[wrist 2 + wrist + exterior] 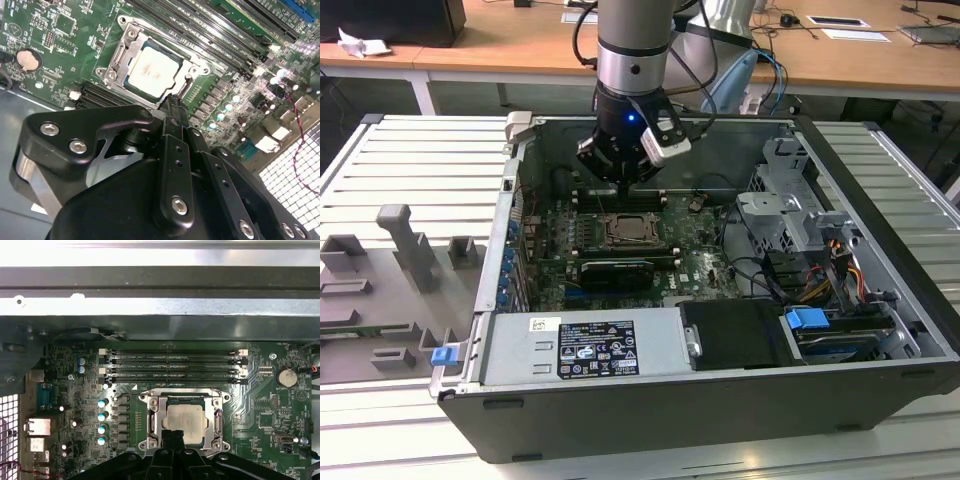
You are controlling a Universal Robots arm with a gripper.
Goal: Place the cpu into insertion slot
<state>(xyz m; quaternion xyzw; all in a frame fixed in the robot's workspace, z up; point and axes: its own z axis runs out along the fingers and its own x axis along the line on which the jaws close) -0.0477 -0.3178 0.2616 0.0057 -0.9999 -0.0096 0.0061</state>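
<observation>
Cpu sits flat inside insertion slot, mid motherboard, so placement looks done. Pincer hovers just above slot's edge, clenched w/ nothing in it.

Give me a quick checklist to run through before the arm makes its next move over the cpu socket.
1. The cpu lies inside the frame of the insertion slot: ok.
2. The cpu's edges run parallel to the frame in both wrist views: ok.
3. The cpu is seated fully flat: cannot tell.
4. The gripper hangs at the socket's edge, apart from the memory slots: ok.
5. The gripper is free of the cpu: ok.
</observation>
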